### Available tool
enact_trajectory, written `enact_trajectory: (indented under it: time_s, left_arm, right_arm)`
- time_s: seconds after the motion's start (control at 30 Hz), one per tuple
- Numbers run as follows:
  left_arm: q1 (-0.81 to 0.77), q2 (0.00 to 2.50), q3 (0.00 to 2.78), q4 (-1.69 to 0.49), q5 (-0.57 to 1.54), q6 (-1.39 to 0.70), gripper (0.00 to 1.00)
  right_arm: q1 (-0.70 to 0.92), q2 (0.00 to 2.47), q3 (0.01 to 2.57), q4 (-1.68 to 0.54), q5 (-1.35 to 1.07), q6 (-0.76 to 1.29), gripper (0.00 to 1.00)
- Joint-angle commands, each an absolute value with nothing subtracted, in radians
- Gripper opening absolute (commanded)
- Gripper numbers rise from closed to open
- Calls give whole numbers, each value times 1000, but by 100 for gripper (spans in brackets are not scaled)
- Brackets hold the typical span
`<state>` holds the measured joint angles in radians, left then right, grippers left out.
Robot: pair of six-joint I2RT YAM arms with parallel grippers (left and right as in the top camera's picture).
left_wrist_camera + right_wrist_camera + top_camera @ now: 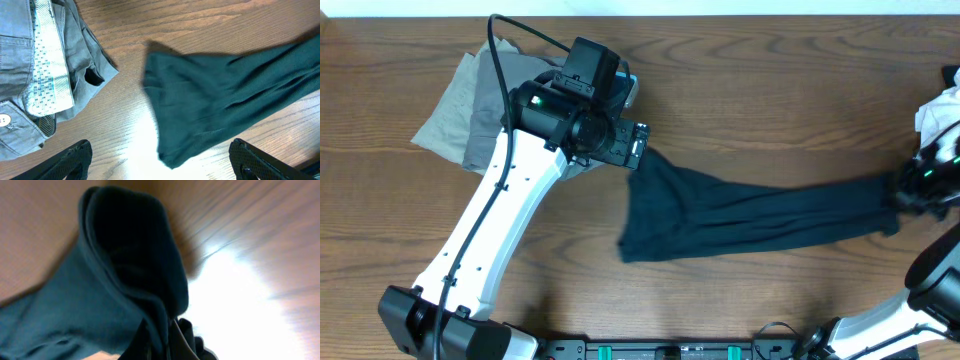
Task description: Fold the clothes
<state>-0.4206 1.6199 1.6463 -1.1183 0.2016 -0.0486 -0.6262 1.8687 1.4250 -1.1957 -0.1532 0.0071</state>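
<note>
Left fingers (75, 160) stand spread wide above the wooden tabletop (770, 80) with nothing between them; both tips show at the lower edge of the left wrist view, one to each side. Just ahead of them lies the broad, loose end of the dark garment (750, 215), a long trouser-like piece, flat on the wood with soft creases and touching neither tip. Off to one side of these fingers, parted from the dark cloth by a strip of bare wood, sits the grey garment (20, 55), rumpled, its waistband lining pale and patterned, with a white button (5, 119) at the edge of the view. From overhead that grey piece lies partly beneath the left arm (490, 230), behind the fingers, and a lighter khaki-grey piece (445, 120) shows beside it on the side away from them. At the other end, the right fingers (912, 190) are clenched on the narrow end of the dark garment; the right wrist view shows the cloth bunched into a folded hump right at them, though the tips themselves are hard to make out against the dark fabric. From that grip the garment runs in one long band across the tabletop to the left fingers, widening as it goes. A black cable (498, 70) loops along the left arm.
</note>
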Motion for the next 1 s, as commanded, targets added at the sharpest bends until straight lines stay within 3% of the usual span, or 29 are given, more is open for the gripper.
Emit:
enact_trajectory:
  time_s: [0.0, 0.3, 0.77, 0.8, 0.83, 0.87, 0.9, 0.97]
  left_arm:
    - [-415, 1608, 1659, -1118, 186, -38, 89]
    - [-415, 1607, 1659, -1115, 186, -38, 90]
    - [-415, 1607, 1659, -1116, 186, -39, 89]
    - [-415, 1607, 1659, -1116, 186, -39, 90]
    - [-415, 1607, 1659, -1116, 186, -39, 90]
    - [-415, 1607, 1659, -1116, 186, -39, 90]
    - [-415, 1607, 1659, -1120, 190, -44, 98]
    - [-415, 1607, 1659, -1134, 201, -80, 98]
  right_arm:
    - [-628, 1797, 1530, -1240, -136, 29, 1]
    - [-433, 1760, 1511, -1346, -158, 28, 1]
    - [24, 1760, 1275, -1246, -85, -10, 3]
    - [40, 1760, 1267, -1240, -73, -9, 18]
    - [53, 1760, 1261, -1232, -49, -5, 49]
    - [59, 1760, 1260, -1224, -25, 13, 70]
    - [59, 1760, 1262, -1217, -18, 28, 72]
    - [46, 1758, 1275, -1200, -45, 29, 73]
